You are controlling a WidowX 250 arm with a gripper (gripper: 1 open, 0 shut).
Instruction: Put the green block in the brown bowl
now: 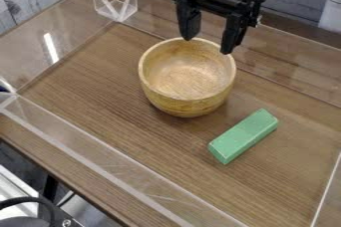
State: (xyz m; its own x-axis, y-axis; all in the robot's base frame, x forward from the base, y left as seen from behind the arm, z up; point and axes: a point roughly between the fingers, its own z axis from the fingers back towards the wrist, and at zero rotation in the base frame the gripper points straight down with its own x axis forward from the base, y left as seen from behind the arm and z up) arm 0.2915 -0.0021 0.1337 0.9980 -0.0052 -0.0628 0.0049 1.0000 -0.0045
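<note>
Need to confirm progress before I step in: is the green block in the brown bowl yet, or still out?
Out. The green block lies flat on the table, right of and nearer than the brown bowl, whose inside shows only bare wood.

Block [244,136] right-front of bowl [188,76]

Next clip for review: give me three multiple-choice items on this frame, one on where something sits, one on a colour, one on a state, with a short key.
1. Where does the green block lie?
A. Inside the brown bowl
B. On the table, nearer the camera and to the right of the brown bowl
C. Between the gripper's fingers

2. What colour is the block?
A. Red
B. Blue
C. Mint green

3. How does the gripper stand?
A. Open and empty, above the bowl's far rim
B. Shut on the block
C. Shut on the bowl's rim

Key: B, the block rests on the wood apart from the bowl; C, its surface is pale green; A, the fingers are spread with nothing between them.
</note>
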